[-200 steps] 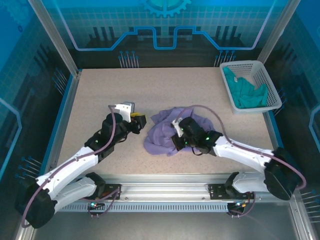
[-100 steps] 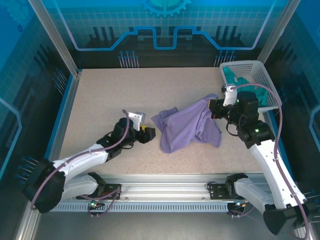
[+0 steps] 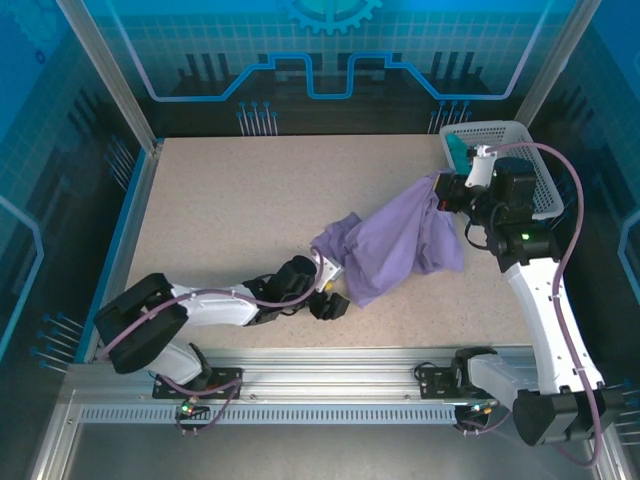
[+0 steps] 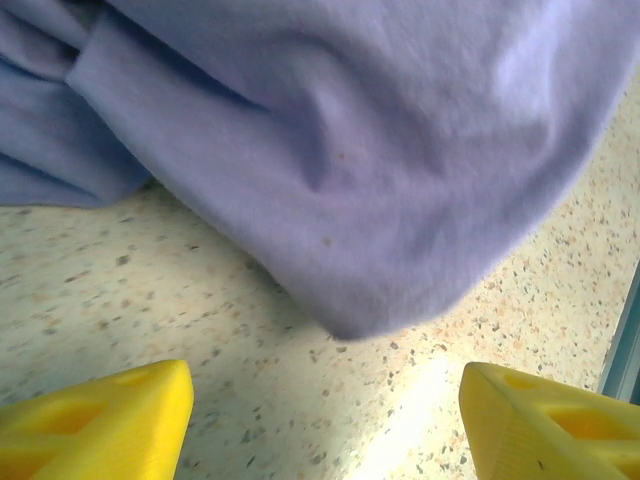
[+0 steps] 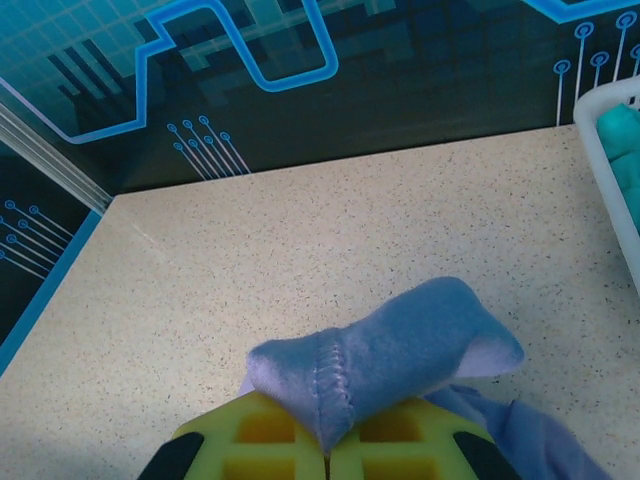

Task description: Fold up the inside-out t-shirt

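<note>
The lavender inside-out t-shirt (image 3: pixel 400 240) stretches from the table centre up to the right, where my right gripper (image 3: pixel 441 190) holds it lifted. In the right wrist view the yellow jaws are shut on a seamed fold of the t-shirt (image 5: pixel 390 350), which bulges above my right gripper (image 5: pixel 328 462). My left gripper (image 3: pixel 335 290) lies low on the table at the shirt's lower left edge. In the left wrist view my left gripper (image 4: pixel 325 415) stands open, bare table between its yellow fingertips (image 4: pixel 110 420), and the t-shirt's rounded edge (image 4: pixel 350 180) hangs just ahead, apart from them.
A white basket (image 3: pixel 530 150) with a teal-green garment (image 3: pixel 453 152) sits at the back right, right behind the right gripper. The speckled table (image 3: pixel 230 200) lies bare to the left and back. Blue walls enclose the table.
My right gripper has lifted the t-shirt further up and right, towards the basket. My left arm has swung right and lower, bringing its open gripper to the shirt's lower edge.
</note>
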`<state>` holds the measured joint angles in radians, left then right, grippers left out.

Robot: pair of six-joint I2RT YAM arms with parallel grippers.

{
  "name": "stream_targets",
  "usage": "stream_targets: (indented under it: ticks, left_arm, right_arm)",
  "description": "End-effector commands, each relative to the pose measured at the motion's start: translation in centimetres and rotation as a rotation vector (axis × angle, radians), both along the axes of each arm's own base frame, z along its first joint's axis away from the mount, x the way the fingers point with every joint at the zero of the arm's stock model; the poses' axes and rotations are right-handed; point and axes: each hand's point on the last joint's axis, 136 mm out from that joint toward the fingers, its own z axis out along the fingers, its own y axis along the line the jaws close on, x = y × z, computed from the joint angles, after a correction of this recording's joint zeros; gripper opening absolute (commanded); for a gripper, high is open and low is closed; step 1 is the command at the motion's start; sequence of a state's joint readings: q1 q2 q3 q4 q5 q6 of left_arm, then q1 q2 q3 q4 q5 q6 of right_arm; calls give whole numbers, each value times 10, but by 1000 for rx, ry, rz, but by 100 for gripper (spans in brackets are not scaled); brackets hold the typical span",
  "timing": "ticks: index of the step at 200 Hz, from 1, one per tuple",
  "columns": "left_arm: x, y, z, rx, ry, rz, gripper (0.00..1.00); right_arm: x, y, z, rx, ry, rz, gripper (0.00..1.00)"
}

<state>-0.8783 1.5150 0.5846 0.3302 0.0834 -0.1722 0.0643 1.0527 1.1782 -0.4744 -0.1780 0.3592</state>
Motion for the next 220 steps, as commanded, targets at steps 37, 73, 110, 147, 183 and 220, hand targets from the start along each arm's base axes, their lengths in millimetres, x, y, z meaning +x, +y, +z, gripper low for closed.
stream_targets:
  ticks: [37,73,110,147,183,220]
  left_arm:
    - [-3,-58,4,18,-165,-124,75]
    - [14,-81,-8,107,-268,-95,74]
    - [43,-94,-2,114,-396,-25,43]
    - [56,-71,58,40,-527,37,0]
    - [63,-8,168,-65,-642,141,0]
    - [67,58,261,-161,-744,256,0]
  right_arm:
    - [11,-1,13,19,-42,-2,0]
    - [16,1,10,34,-37,11,0]
    - [20,1,11,36,-43,10,0]
    - [16,-5,44,19,-120,-6,0]
    - [6,-4,86,12,-253,12,0]
    - [-4,-2,115,22,-347,15,0]
